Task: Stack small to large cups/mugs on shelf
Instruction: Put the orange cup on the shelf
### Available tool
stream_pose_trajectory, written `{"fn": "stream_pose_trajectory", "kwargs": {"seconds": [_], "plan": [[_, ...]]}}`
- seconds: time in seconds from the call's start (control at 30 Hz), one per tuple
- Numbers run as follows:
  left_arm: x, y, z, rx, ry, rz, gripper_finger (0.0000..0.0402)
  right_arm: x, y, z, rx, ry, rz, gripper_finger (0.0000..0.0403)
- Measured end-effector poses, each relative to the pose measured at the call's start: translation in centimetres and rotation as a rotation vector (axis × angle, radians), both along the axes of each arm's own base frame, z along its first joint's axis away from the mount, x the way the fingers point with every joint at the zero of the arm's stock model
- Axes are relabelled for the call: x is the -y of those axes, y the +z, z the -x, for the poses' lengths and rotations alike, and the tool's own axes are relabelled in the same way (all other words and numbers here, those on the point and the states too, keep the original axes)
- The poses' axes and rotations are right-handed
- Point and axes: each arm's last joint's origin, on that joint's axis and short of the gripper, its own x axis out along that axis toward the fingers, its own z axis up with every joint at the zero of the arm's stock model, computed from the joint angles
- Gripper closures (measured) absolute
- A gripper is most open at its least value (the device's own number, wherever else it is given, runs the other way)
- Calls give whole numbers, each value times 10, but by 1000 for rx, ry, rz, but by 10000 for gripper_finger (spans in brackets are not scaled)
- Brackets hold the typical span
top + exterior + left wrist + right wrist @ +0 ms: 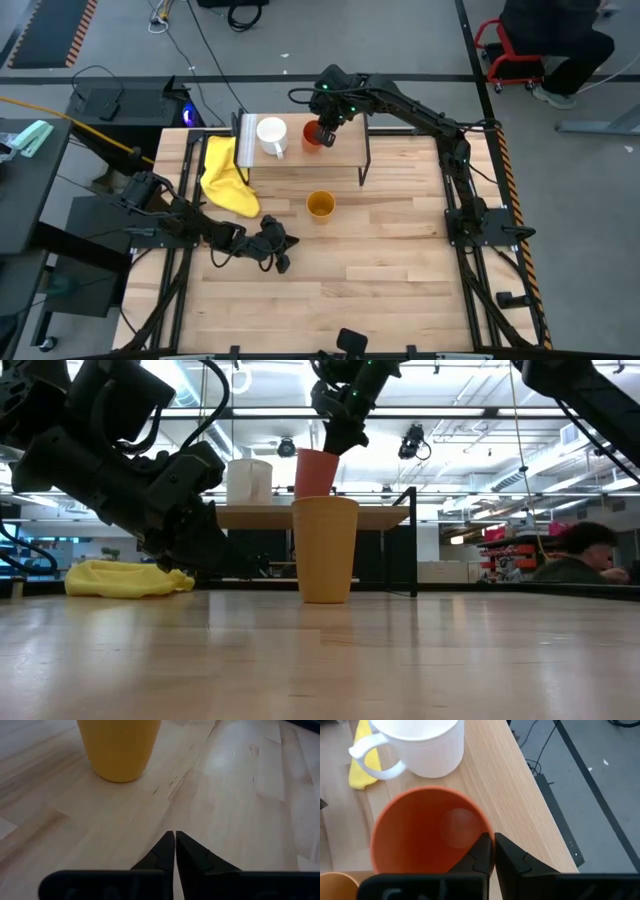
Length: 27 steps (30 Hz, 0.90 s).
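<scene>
The shelf stands at the table's far edge. On its plank sit the white mug and, right of it, the orange-red cup. My right gripper is over the shelf, shut on that cup's rim. The yellow-orange cup stands upright on the tabletop in front of the shelf. My left gripper lies low over the table near the near-left side, shut and holding nothing, pointing toward the yellow-orange cup. In the low view the yellow-orange cup hides the orange-red cup's base. My right gripper pinches the orange-red cup's rim on the side away from the white mug, one finger inside the cup and one outside. The fingers come from above, pointing down. The cup is upright; whether its base rests on the plank I cannot tell.
A yellow cloth lies crumpled on the table by the shelf's left legs. The shelf's black legs stand just behind the yellow-orange cup. Bare wood stretches over the table's near and right parts. A person sits beyond the far right edge.
</scene>
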Motion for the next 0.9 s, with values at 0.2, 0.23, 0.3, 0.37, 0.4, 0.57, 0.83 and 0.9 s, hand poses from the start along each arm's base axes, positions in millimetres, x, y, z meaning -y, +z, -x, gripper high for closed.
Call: {"fn": "stream_pose_trajectory", "kwargs": {"seconds": [0.2, 0.23, 0.3, 0.37, 0.4, 0.57, 0.83, 0.9], "plan": [[0, 0, 0, -1, -5, 3, 381, 0, 1, -1, 11, 0, 5, 364], [0, 0, 0, -2, -6, 4, 380, 0, 1, -1, 13, 0, 6, 360], [0, 0, 0, -2, -6, 4, 377, 1, 1, -1, 15, -1, 7, 352], [0, 0, 0, -2, -6, 4, 375, 1, 1, -1, 16, 0, 8, 346], [0, 0, 0, -2, -6, 4, 374, 1, 1, -1, 17, -1, 8, 343], [0, 0, 0, -2, -6, 4, 380, 1, 2, -3, 35, -1, 17, 336], [0, 0, 0, -4, -6, 3, 378, 3, 4, -5, 56, -13, 46, 336], [0, 0, 0, -4, -6, 3, 375, 3, 4, -4, 50, -23, 57, 336]]}}
